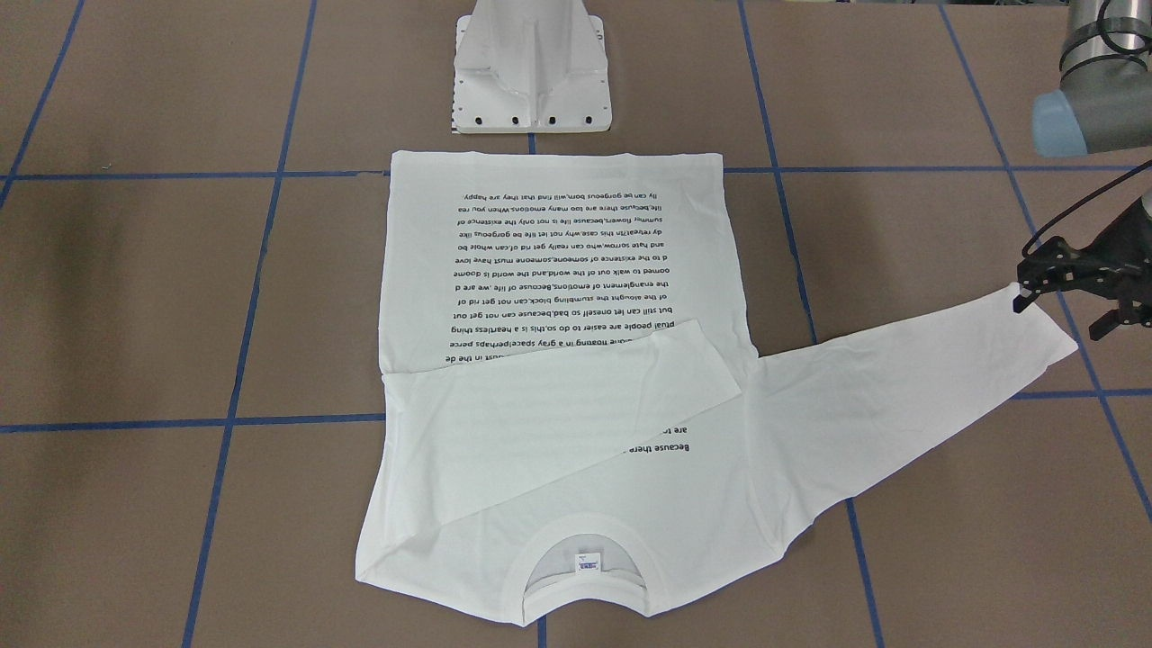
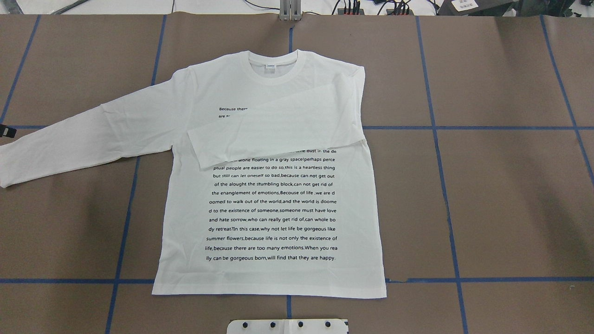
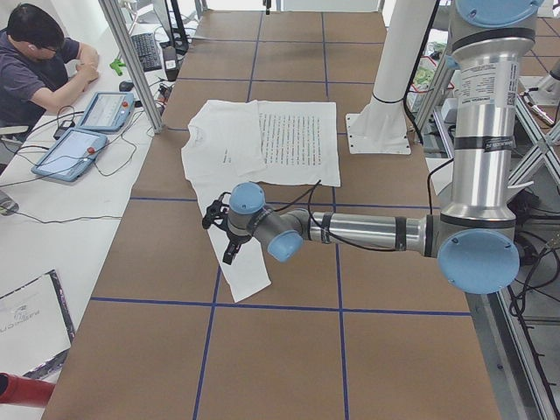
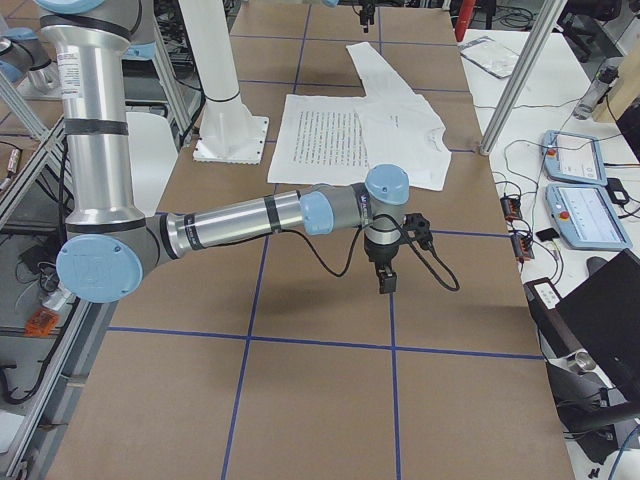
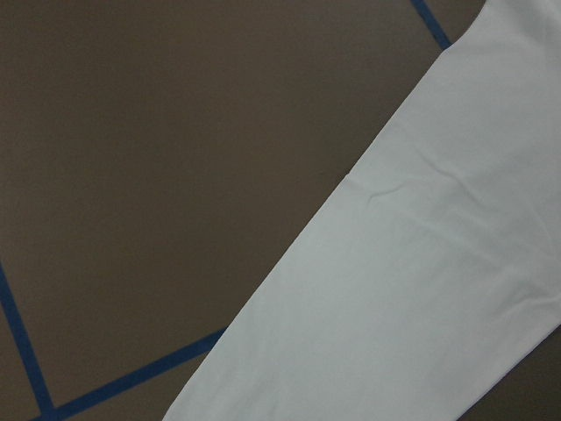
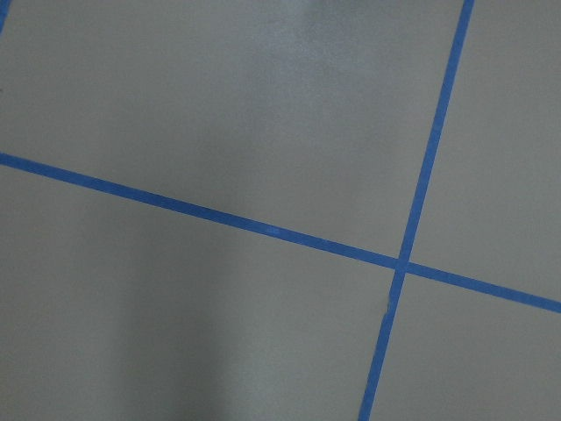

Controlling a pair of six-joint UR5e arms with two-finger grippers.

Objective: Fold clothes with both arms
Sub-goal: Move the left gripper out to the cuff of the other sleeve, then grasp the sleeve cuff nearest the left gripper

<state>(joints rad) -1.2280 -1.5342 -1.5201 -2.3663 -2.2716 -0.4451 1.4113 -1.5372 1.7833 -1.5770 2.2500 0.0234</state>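
Left gripper (image 1: 1064, 317), black and two-fingered, hangs over the cuff end of the outstretched sleeve (image 2: 93, 134) near the table's left end. Its fingers stand apart and grip nothing. Neither fingertip touches the cloth.

Right gripper (image 4: 386, 278) hangs fingers-down above the brown table (image 2: 487, 195) toward its right end, well apart from the garment. Its fingers are parted.

White long-sleeved T-shirt (image 2: 274, 213) with lines of small black text lies flat, face up, at the table's middle. Its hem lies toward the white metal pedestal base (image 1: 531, 81) and its ribbed collar (image 2: 274, 62) toward the far edge. The other sleeve (image 2: 278, 130) lies folded across the chest, covering part of the text. Blue tape lines (image 6: 263, 230) grid the table.
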